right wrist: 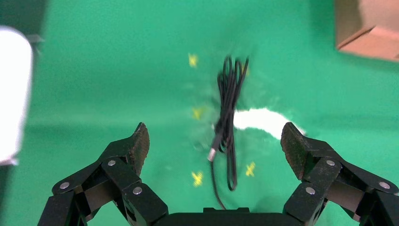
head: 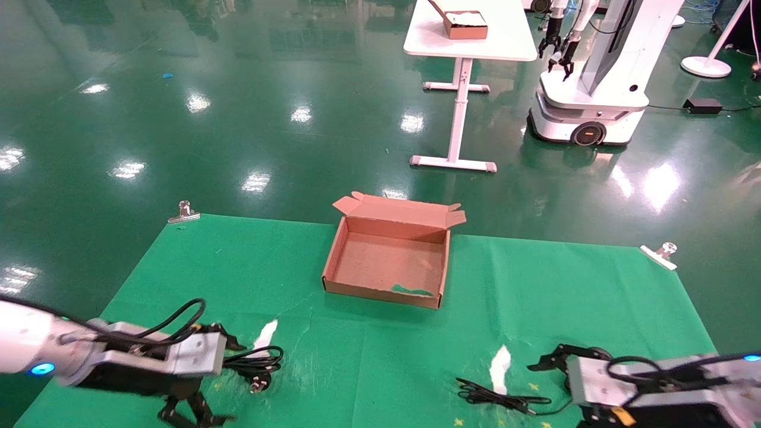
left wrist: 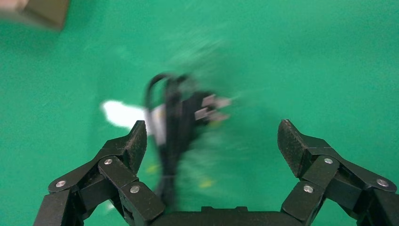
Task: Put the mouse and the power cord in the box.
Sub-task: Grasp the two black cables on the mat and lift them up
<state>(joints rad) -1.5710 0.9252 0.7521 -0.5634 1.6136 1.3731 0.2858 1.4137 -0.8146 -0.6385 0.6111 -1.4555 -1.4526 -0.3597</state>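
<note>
The box [head: 357, 288], shallow brown cardboard with its lid flap folded back, lies open and empty at the middle of the green mat. The power cord [head: 257, 362] lies coiled at the front left, silver plug prongs [left wrist: 211, 107] showing. My left gripper [head: 233, 381] is open right beside it, with the cord [left wrist: 174, 136] near one finger [left wrist: 134, 143]. Of the mouse I see only its thin bundled cable [head: 493, 397] at the front right; its body is hidden behind my right gripper [head: 538, 395]. That gripper [right wrist: 214, 141] is open, the cable [right wrist: 228, 113] lying between its fingers.
White tape strips [head: 264, 336] [head: 499, 361] and yellow crosses [right wrist: 197, 178] mark the mat. Metal clips [head: 184, 213] [head: 660, 255] pin its far corners. Beyond it, on the floor, stand a white table [head: 511, 41] with a smaller brown box [head: 467, 25], and another robot [head: 594, 83].
</note>
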